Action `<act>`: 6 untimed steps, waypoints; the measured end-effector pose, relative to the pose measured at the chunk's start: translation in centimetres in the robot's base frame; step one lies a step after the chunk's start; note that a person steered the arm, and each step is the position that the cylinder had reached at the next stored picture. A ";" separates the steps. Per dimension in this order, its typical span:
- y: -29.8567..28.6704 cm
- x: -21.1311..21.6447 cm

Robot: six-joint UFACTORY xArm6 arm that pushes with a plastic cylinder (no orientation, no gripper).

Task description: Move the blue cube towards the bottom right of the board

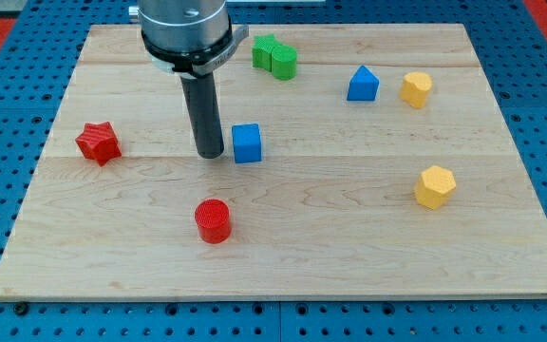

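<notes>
I am holding my tip point(211, 153) just beside the small blue plastic cube point(247, 143), on its view-left side, near the middle of the pale wooden worktop point(349, 237). There is no pincer on this rig, only the dark rod. From here I am risking a straight push toward the view's right rather than the bottom right; an off-centre contact could spin the cube away, perhaps toward the yellow hexagonal block point(435, 186).

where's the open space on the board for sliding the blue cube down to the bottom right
Open: the stretch from the blue cube toward the view's bottom right, between red cylinder and lower yellow block. My tip sits left of the cube. Crowded: top edge.
</notes>
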State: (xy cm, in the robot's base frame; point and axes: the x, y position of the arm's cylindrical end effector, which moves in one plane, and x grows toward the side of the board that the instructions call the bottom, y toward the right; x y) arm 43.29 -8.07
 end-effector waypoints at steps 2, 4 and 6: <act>1.5 -1.6; 3.9 -0.8; 9.7 3.6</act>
State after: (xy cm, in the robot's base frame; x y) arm 46.92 1.65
